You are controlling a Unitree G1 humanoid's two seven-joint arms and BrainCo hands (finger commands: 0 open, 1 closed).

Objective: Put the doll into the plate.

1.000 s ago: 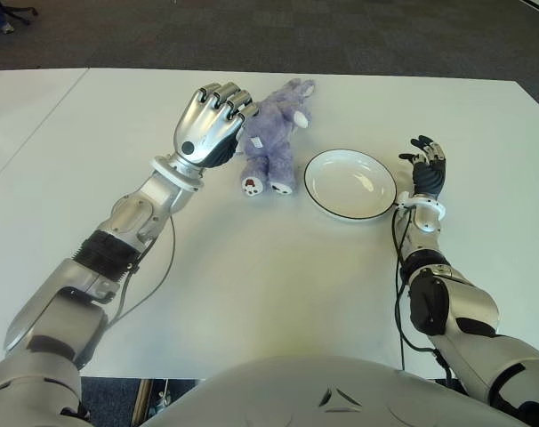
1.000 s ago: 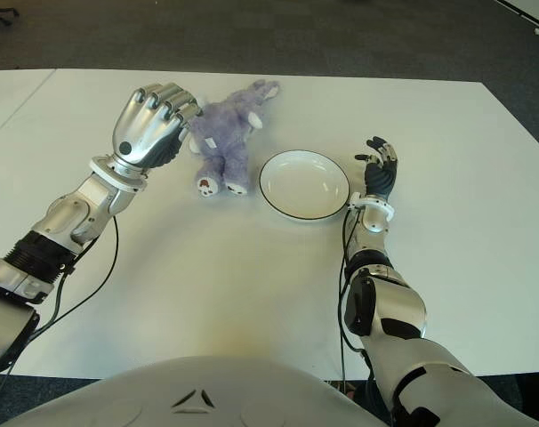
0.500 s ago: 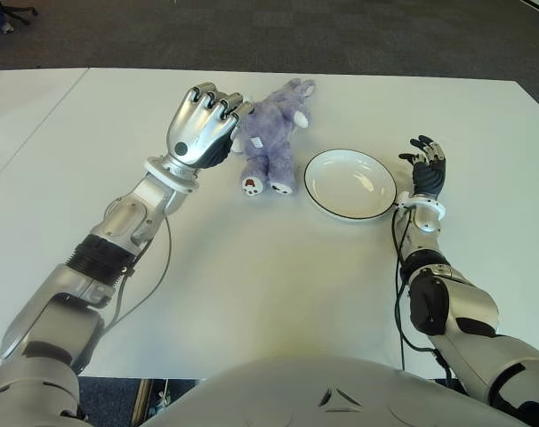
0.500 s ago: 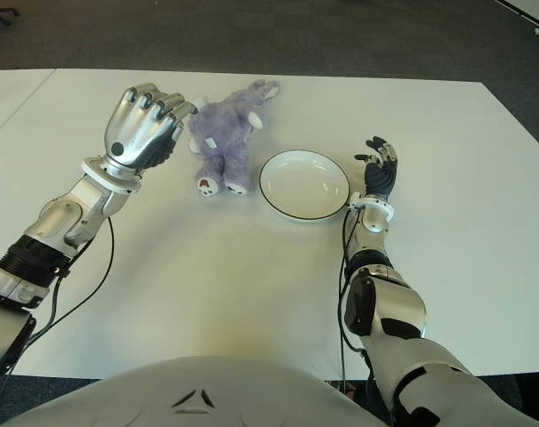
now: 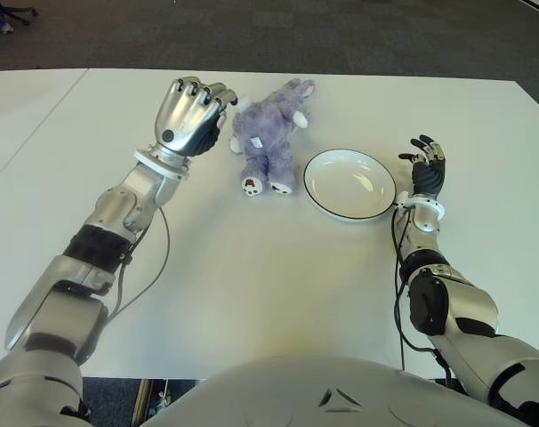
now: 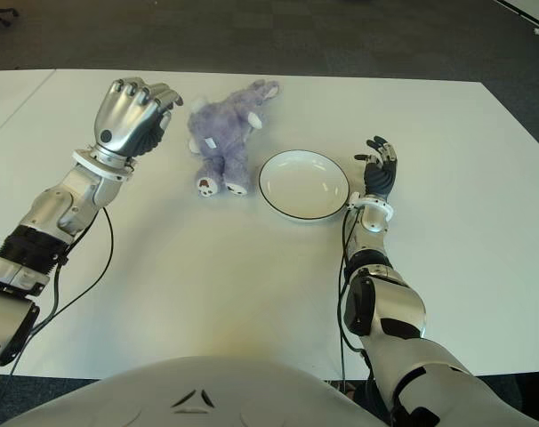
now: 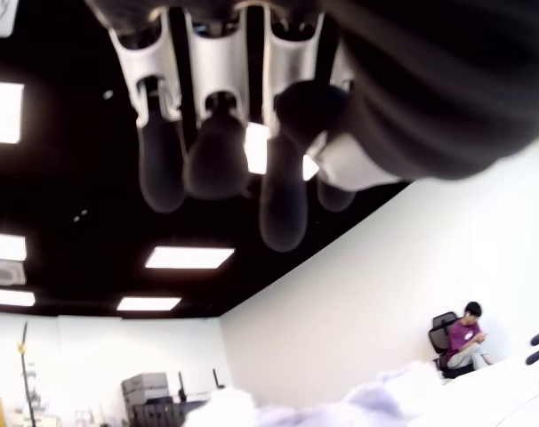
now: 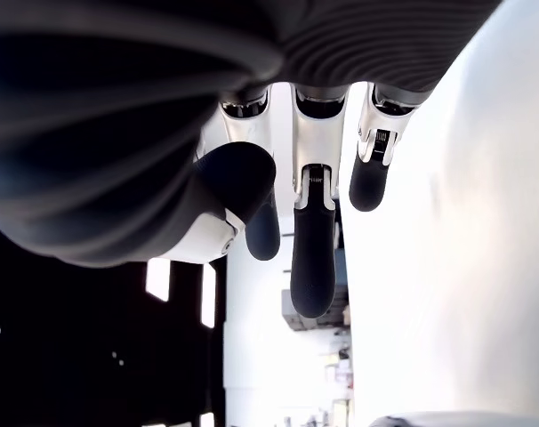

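Note:
A purple plush doll (image 5: 268,133) lies on the white table (image 5: 269,285), its feet toward me, just left of the plate. The round white plate (image 5: 350,184) with a dark rim holds nothing. My left hand (image 5: 188,116) hovers left of the doll, a small gap apart from it, with fingers mostly curled and nothing in them. In the left wrist view its fingers (image 7: 216,151) hang free above the doll's fur (image 7: 376,400). My right hand (image 5: 426,165) shows just right of the plate, its fingers (image 8: 310,249) relaxed and holding nothing.
Dark carpet (image 5: 278,36) lies beyond the table's far edge. A second white table (image 5: 20,107) adjoins on the left. A cable (image 5: 154,267) hangs under my left forearm. A seated person (image 7: 465,334) shows far off in the left wrist view.
My left hand has drawn back to the left, off the doll's head side, opening a gap. The doll, the plate and my right hand have not moved.

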